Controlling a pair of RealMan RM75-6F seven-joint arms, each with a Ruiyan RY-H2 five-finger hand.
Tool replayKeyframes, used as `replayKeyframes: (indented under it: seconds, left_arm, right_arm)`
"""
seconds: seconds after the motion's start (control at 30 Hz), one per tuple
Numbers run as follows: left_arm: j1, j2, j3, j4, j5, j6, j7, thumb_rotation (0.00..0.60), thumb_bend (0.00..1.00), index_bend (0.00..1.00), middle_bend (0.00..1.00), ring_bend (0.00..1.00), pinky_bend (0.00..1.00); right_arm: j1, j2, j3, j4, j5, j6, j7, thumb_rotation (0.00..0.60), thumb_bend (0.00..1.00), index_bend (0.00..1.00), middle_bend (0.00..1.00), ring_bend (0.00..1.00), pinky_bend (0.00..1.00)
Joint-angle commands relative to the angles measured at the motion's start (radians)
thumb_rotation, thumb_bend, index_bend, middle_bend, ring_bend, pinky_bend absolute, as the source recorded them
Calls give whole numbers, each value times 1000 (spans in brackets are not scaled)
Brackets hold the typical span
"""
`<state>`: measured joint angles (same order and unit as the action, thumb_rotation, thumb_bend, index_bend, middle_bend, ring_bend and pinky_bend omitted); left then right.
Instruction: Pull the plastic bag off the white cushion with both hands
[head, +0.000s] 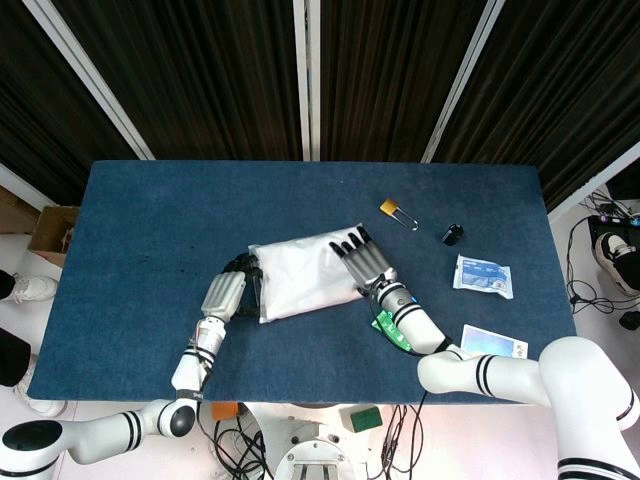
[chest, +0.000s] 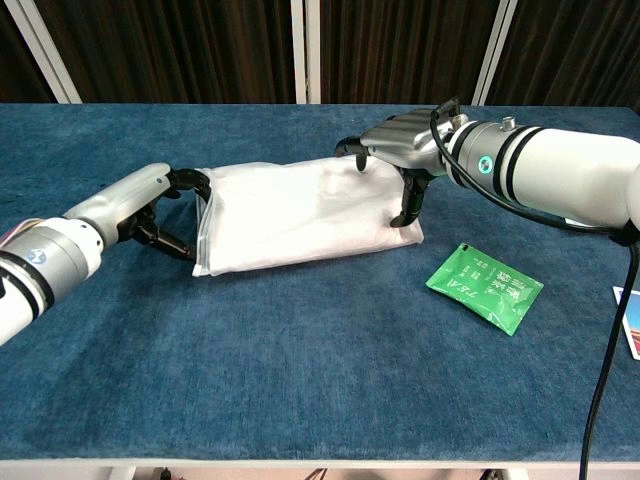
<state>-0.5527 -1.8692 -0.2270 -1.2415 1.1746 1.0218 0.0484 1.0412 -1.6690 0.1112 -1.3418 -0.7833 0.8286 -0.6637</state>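
A: What is the biggest thing here?

B: The blue tabletop (head: 140, 220). In the middle of it lies the white cushion (head: 305, 275), inside its clear plastic bag (chest: 225, 200).

A: Why is the right hand (head: 366, 262) lying on top of it?

B: It rests flat on the right end, with its fingers bent down at the tips and the thumb pressing on top, short of the near edge. I think it pins the cushion so it stays put when the bag is pulled.

A: And the left hand (chest: 165, 205)?

B: It sits at the left end. Its fingers curl around the bag's edge there, and it looks like it pinches the plastic. That end looks like the way out.

A: What are the little things?

B: A green packet (chest: 484, 287) lies near the cushion. Two white packets (head: 483, 275), a small yellow thing (head: 390, 208) and a small black thing (head: 452, 234) lie well apart from it. They are not needed.
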Motion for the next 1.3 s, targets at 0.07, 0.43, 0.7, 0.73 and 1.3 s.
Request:
replayKeyframes:
  seconds: [0.07, 0.43, 0.7, 0.73, 1.3]
  left_arm:
    - [-18, -7, 14, 22, 20, -12, 17, 600, 247, 385, 106, 22, 121]
    - [-68, -60, 23, 156, 79, -40, -52, 600, 352, 478, 130, 22, 115]
    - [-72, -94, 37, 228, 97, -33, -76, 600, 449, 571, 200, 23, 116]
    - [-70, -100, 37, 235, 101, -25, -87, 600, 462, 583, 211, 25, 116]
    - [9, -49, 118, 174, 231, 131, -204, 600, 536, 667, 268, 32, 116]
  right_arm:
    - [0, -4, 0, 4, -2, -5, 5, 600, 148, 105, 221, 71, 62]
    - [-4, -12, 4, 15, -12, -8, 22, 600, 148, 110, 226, 71, 62]
    - [-11, -11, 11, 14, -22, -12, 47, 600, 148, 117, 231, 71, 62]
    - [-13, -10, 12, 13, -25, -12, 53, 600, 148, 118, 231, 71, 62]
    - [-145, 194, 17, -170, -189, 67, 263, 600, 184, 122, 234, 76, 105]
